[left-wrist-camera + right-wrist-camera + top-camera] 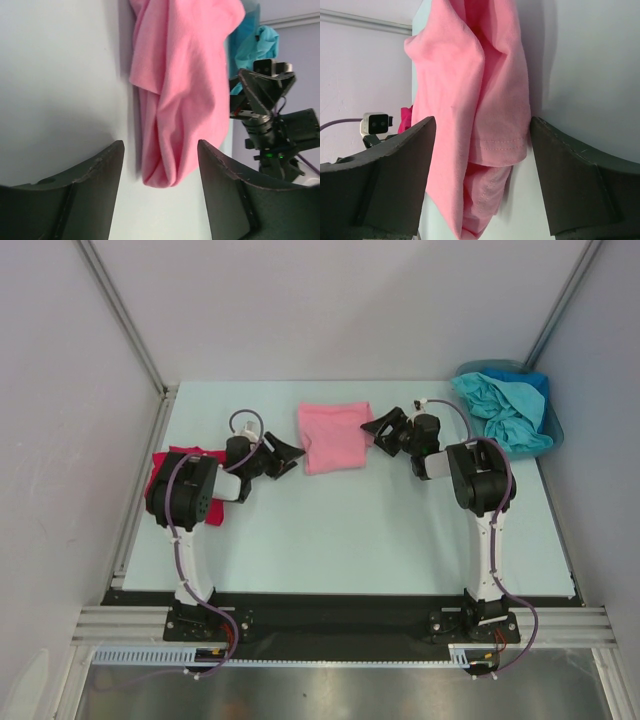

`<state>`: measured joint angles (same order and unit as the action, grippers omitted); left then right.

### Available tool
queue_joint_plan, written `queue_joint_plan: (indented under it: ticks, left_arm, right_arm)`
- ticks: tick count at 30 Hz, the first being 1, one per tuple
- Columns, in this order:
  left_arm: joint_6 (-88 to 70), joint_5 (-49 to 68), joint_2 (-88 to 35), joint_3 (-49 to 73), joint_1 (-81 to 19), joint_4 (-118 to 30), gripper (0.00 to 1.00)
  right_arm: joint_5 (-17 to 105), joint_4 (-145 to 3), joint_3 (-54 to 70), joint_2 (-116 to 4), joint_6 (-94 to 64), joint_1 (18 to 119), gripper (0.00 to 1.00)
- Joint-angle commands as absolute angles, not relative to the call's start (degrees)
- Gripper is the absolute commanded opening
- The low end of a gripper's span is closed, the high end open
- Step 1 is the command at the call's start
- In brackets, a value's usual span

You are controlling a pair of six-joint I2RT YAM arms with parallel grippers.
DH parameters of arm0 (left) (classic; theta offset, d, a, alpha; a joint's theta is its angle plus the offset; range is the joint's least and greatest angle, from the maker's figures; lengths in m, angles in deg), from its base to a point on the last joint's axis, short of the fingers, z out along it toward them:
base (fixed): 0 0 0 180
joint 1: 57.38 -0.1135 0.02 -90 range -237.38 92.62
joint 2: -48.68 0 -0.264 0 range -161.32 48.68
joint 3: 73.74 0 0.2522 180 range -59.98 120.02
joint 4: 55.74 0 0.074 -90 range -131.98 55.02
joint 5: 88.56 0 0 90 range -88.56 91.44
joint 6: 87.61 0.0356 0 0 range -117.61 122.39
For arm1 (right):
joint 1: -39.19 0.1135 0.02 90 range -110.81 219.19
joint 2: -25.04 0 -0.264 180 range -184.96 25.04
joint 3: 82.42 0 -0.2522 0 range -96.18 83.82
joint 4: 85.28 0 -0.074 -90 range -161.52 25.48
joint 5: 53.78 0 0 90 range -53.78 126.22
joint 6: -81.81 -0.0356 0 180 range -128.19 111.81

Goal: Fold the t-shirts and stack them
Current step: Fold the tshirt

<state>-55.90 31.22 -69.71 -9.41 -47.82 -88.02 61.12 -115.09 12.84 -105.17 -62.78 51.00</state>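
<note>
At the near edge of the table (340, 540) the two arms are bolted side by side, and both reach forward over the pale surface. A little farther, on the left side, a bright red t-shirt (160, 468) lies folded and is partly hidden behind the left arm.

Past the middle of the table, the left gripper (288, 454) stands just beside the left edge of the light pink t-shirt (335, 437). Its jaws are spread wide and nothing is pinched between them. In its wrist view the end of the pink cloth lies in the gap between the two fingers, apart from both. The right gripper (378, 428) faces it from the other side, just beside the right edge of the same shirt. Its jaws are also wide apart and hold nothing, though the hemmed edge of the cloth reaches in between them. The pink t-shirt lies folded flat on the table between the two grippers.

Farthest away, in the right corner, the teal and blue t-shirts (500, 410) lie crumpled in a heap in a blue tub (492, 367).
</note>
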Motion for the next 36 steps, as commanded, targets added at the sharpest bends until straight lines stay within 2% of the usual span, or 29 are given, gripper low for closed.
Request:
queue_joint_plan:
  ticks: [1, 12, 22, 29, 36]
  left_arm:
    - [-59.2, 33.4, -69.0, -8.6, -48.2, -95.0, 0.66]
    - [-65.6, 37.2, -79.4, 5.3, -47.9, -97.8, 0.64]
    - [-54.0, 33.0, -72.4, 1.7, -48.4, -80.7, 0.66]
    - [-51.7, 33.5, -71.4, 0.3, -49.3, -77.9, 0.67]
    - [-56.3, 37.9, -76.8, 5.7, -48.6, -82.9, 0.73]
  right_arm:
    - [61.0, -111.7, 14.9, -106.6, -61.6, 51.7, 0.8]
    - [61.3, -111.1, 14.4, -107.0, -61.3, 51.4, 0.78]
    - [61.4, -111.7, 13.9, -106.9, -62.4, 50.9, 0.77]
    - [61.6, -112.8, 15.0, -106.4, -63.1, 51.1, 0.77]
    - [62.0, -113.3, 15.4, -106.2, -63.5, 50.9, 0.73]
